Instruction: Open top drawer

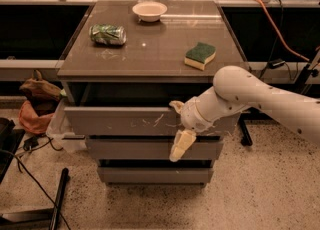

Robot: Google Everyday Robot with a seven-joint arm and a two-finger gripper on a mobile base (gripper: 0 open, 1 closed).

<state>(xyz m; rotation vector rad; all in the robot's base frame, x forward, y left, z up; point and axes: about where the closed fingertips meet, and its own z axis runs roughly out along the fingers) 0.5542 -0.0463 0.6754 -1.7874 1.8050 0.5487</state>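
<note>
**Hand open at the top drawer's front, drawer partly out**

The top drawer (pixel 120 120) sits just under the counter (pixel 150 49), with its scratched flat front standing a little forward of the counter's edge and a dark gap showing above it. By that gap it looks partly open, with more travel left. Its long axis runs left to right across the cabinet, and the front faces the camera, so the way out is straight toward the viewer.

The hand (pixel 179 125) is against the right part of that front, carried by the white arm (pixel 260 101) that reaches in from the right. It is spread wide and clamps nothing. One finger (pixel 176 105) lies at the top rim, while the other (pixel 182 145) hangs down past the drawer's lower edge, over the narrower front below (pixel 150 150). The front has no handle, which is likely why the hand is there – the rim is the only edge to pull on.

A can (pixel 107 34), a bowl (pixel 149 10) and a sponge (pixel 200 55) rest on the counter, well apart from the hand and out of the drawer's path.
</note>
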